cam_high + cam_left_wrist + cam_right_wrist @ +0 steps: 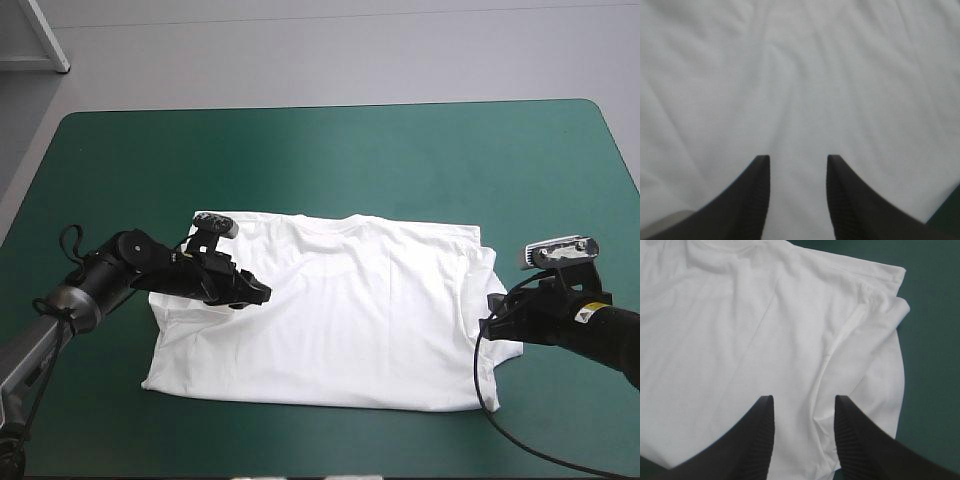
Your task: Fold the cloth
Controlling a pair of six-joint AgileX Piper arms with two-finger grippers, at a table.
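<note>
The white T-shirt (350,310) lies spread flat in the middle of the teal-green table, collar toward the far edge, its sleeves folded in. My left gripper (262,293) hovers low over the shirt's left part, pointing toward its middle. In the left wrist view that gripper (797,157) is open, and only wrinkled white T-shirt (800,75) shows between and ahead of its fingers. My right gripper (487,325) sits at the shirt's right edge. The right wrist view shows this gripper (804,399) open over a fold line near the tucked right sleeve of the T-shirt (740,340).
Bare teal-green cover (350,150) surrounds the shirt on all sides, widest toward the far edge. It also shows beside the shirt's right edge as teal-green cover (935,340) in the right wrist view.
</note>
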